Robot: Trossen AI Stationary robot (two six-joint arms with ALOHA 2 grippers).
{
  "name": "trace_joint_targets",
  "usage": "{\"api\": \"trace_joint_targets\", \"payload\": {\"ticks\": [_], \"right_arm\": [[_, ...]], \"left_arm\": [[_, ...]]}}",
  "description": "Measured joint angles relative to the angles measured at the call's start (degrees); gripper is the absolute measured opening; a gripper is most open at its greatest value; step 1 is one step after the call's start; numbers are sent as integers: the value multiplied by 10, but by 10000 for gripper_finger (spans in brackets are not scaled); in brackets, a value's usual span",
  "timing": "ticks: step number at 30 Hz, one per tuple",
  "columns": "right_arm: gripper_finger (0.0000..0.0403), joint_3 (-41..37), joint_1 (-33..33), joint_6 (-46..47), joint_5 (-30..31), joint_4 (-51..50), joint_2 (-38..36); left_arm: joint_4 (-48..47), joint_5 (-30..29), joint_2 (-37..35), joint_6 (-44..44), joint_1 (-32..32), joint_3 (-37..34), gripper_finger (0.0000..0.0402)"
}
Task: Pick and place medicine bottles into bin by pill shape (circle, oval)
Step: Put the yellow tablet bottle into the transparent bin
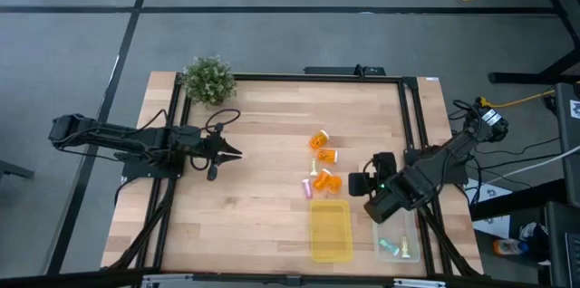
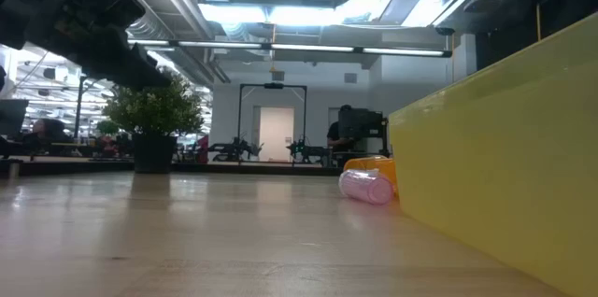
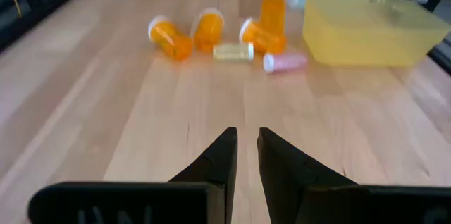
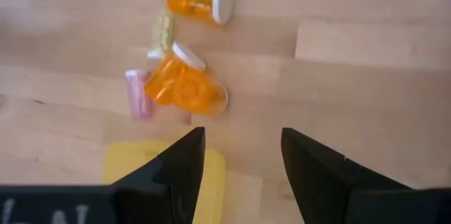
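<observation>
Four orange bottles are mid-table, three on their sides and one standing, with a pale yellow bottle [image 1: 314, 172] and a pink bottle [image 1: 307, 187] beside them. They also show in the left wrist view [image 3: 211, 30] and the right wrist view [image 4: 187, 86]. My right gripper [image 4: 243, 139] is open and empty above the table, just right of the nearest orange bottle [image 4: 197, 0] group and over the far corner of the yellow bin [image 4: 141, 171]. My left gripper [image 3: 246, 143] hovers at the table's left, open by a narrow gap and empty.
A yellow bin [image 1: 330, 230] stands at the near edge, with a clear bin [image 1: 397, 238] holding small teal and yellow bottles to its right. A potted green plant [image 1: 208, 80] stands at the far left corner. Bare wood lies between my left gripper and the bottles.
</observation>
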Motion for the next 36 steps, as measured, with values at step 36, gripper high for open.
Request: {"api": "trace_joint_targets", "payload": {"ticks": [36], "right_arm": [[191, -1, -270, -518, -75, 202, 26]], "left_arm": [[-13, 0, 0, 6, 0, 0, 51]]}}
